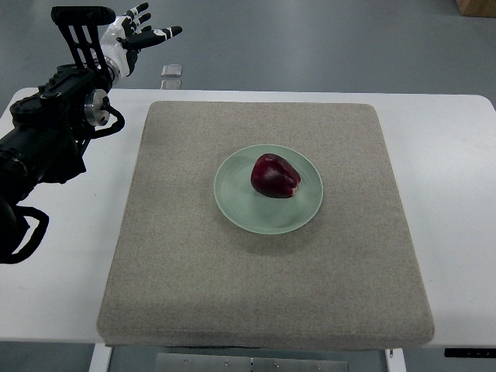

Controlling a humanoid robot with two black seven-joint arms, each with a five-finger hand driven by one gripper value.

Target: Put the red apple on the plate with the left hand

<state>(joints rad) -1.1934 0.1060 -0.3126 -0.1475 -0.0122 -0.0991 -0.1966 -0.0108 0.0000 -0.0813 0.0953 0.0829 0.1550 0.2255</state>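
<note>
A grey mat [263, 256] covers the white table [457, 194], above a grey floor [325, 39]. The apple [274, 176] sits on the plate [240, 203]; the left hand [138, 32], fingers spread and empty, hangs beyond the table's far-left corner.

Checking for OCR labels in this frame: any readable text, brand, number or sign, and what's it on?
No readable text in the top view.
Apple: no sticker or print showing.
Plate: plain, no mark.
Mat: plain fabric, no label.
Left hand and its arm: no legible marking.
Small grey item beyond the table's far edge: too small to tell.
Cardboard box at the top right corner: no print visible.
</note>
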